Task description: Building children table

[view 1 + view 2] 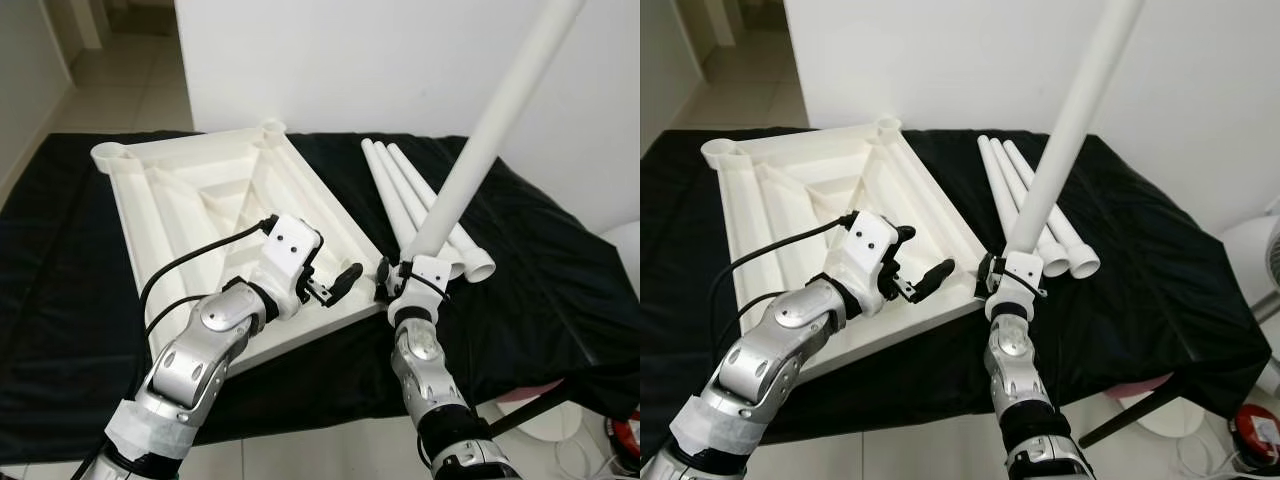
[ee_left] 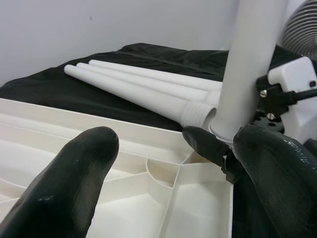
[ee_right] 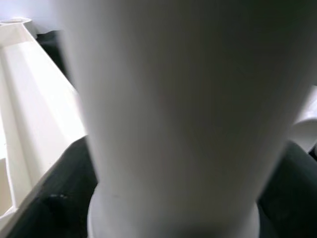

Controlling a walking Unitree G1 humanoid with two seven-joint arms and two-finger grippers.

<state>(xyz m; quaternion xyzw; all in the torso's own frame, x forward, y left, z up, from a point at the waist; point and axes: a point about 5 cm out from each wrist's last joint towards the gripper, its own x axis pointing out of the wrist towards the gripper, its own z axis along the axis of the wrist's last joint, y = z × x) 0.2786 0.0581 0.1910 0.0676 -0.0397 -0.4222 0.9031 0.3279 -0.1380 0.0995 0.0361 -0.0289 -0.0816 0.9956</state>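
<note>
left eye view: right claw [image 1: 400, 276] pinches the lower end of a white table leg [image 1: 488, 137], held tilted up and away to the right, just off the near corner of the upturned white tabletop [image 1: 180, 200] lying on the black-draped counter [image 1: 80, 290]. left claw [image 1: 336, 284] is spread, hovering over that same near corner, fingertips [image 2: 74, 183] apart in left wrist view. three spare legs [image 1: 415, 205] lie side by side right of the tabletop.
</note>
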